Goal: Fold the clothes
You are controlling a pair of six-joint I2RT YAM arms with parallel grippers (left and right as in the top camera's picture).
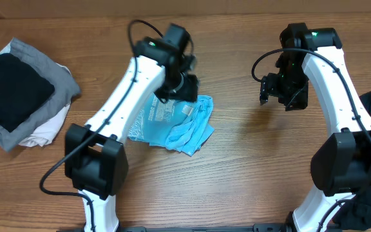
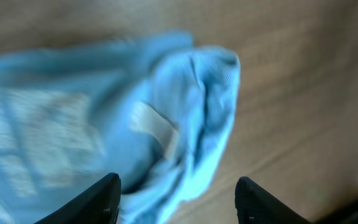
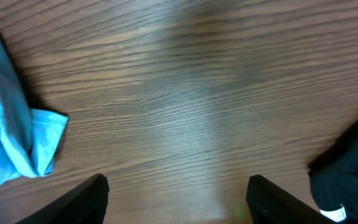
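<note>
t-shirt [image 1: 179,125] shown crumpled, folding apparently unfinished; left gripper [image 2: 178,199] and right gripper [image 3: 178,198] parted, nothing clamped.

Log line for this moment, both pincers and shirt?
left pincer: open, over crumpled blue T-shirt | right pincer: open, empty, above table | fold: not done

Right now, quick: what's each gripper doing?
Left gripper: jaws open above the blue T-shirt, nothing held.
Right gripper: jaws open over the table, nothing held.
</note>
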